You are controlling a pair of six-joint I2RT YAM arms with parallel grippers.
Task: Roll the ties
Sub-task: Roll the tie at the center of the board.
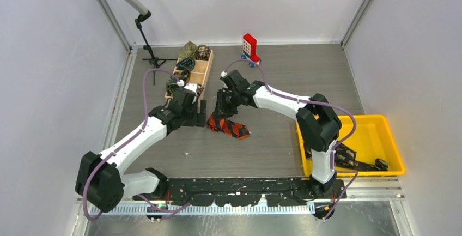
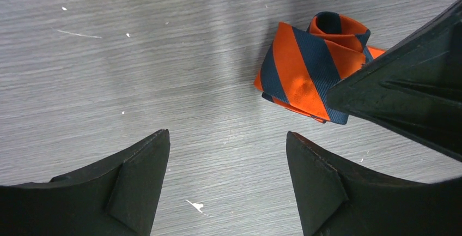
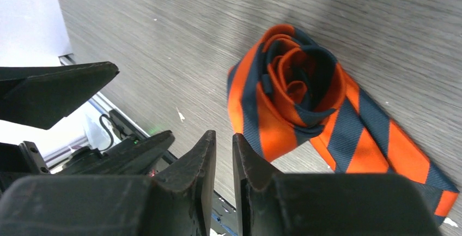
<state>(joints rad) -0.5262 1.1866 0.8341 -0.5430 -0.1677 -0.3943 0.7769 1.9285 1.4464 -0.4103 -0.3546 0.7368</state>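
Note:
An orange-and-dark-blue striped tie point(image 1: 229, 127) lies on the grey table, its left end rolled into a coil and its tail stretching to the right. The coil shows in the left wrist view point(image 2: 305, 67) and the right wrist view point(image 3: 299, 94). My left gripper point(image 1: 202, 110) is open and empty just left of the coil, low over the table point(image 2: 228, 138). My right gripper point(image 1: 220, 110) hovers over the coil's near left side with its jaws almost together and nothing between them point(image 3: 224, 138). One of its fingers point(image 2: 408, 94) covers part of the tie in the left wrist view.
A wooden tray point(image 1: 200, 75) with several rolled ties point(image 1: 188, 61) stands behind the left gripper. A red-and-white toy block point(image 1: 250, 48) sits at the back. A yellow bin point(image 1: 395, 149) at the right holds dark ties point(image 1: 348, 157). A microphone stand point(image 1: 147, 34) is at the back left.

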